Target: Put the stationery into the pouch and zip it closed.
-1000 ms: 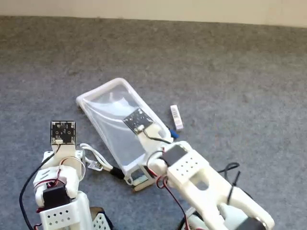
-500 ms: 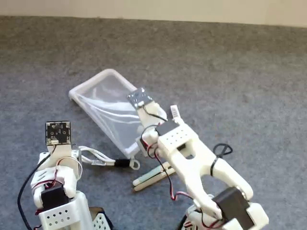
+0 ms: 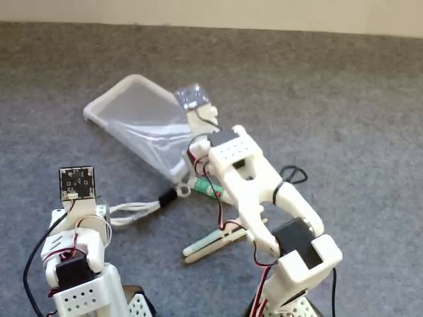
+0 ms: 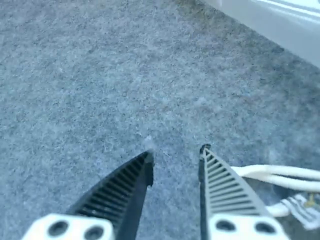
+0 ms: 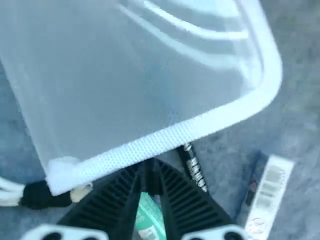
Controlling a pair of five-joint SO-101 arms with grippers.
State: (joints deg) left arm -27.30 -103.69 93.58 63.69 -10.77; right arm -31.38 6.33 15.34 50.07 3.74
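A translucent pouch lies on the grey carpet, its white cord and black toggle trailing toward the left arm. My right gripper is shut on the pouch's white zip edge at the near corner. Under its fingers lie a green item, a black pen and a white barcoded stick. The green item sits just beside the right arm. A pale pen-like piece lies nearer the front. My left gripper hangs open over bare carpet, beside the cord.
Grey carpet stretches wide to the right and behind the pouch. A pale wall strip borders the far edge. The left arm's base stands at the front left, and that arm's wires loop beside it.
The right arm swung away and leftward, dragging the pouch with it. That uncovered the green item and more of the pale pen-like piece, and the cord stretched out. The left arm barely moved.
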